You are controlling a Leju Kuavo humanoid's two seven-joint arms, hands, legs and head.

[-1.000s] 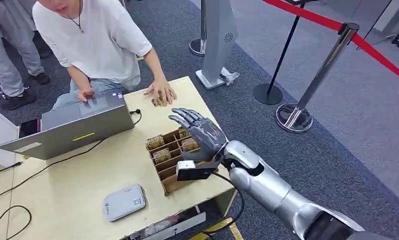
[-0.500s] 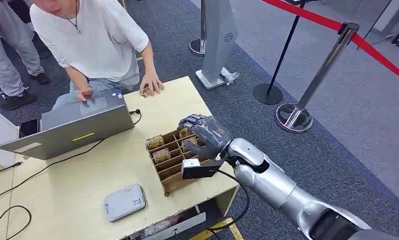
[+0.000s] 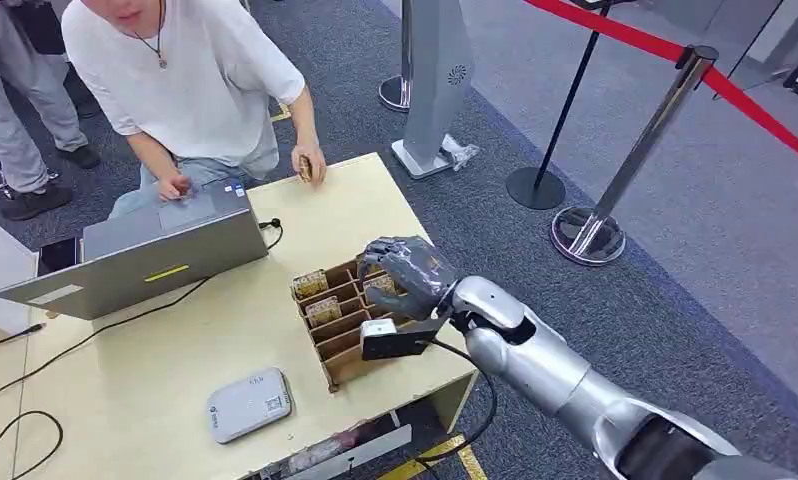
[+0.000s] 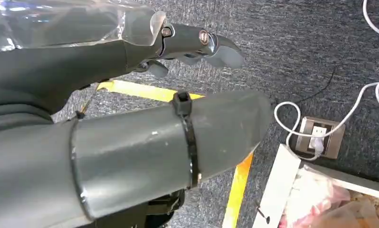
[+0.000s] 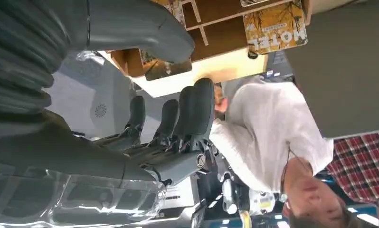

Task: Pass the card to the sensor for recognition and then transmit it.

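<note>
We see our right hand (image 3: pixel 407 272) hovering over the far end of the wooden card rack (image 3: pixel 337 322) on the pale table (image 3: pixel 155 370), fingers (image 5: pixel 197 111) bent downward and spread from the thumb (image 5: pixel 145 28), nothing between them, so it stands open just above the cards. The nearest key card (image 3: pixel 380 287), printed in brown and gold, stands in a slot of the rack directly under the hand; from the wrist we can read "MOTEL" on another card (image 5: pixel 277 27) in a neighbouring slot. The grey card sensor (image 3: pixel 249 404) lies flat near the table's front edge, well apart from the rack. An open laptop (image 3: pixel 140 258) sits toward the far left, and a person in a white shirt (image 3: pixel 190 75) leans at the far edge with one hand (image 3: pixel 309 163) on the tabletop. Our left hand (image 4: pixel 197 47) hangs over the grey carpet, its fingers stretched out open, holding nothing.
</note>
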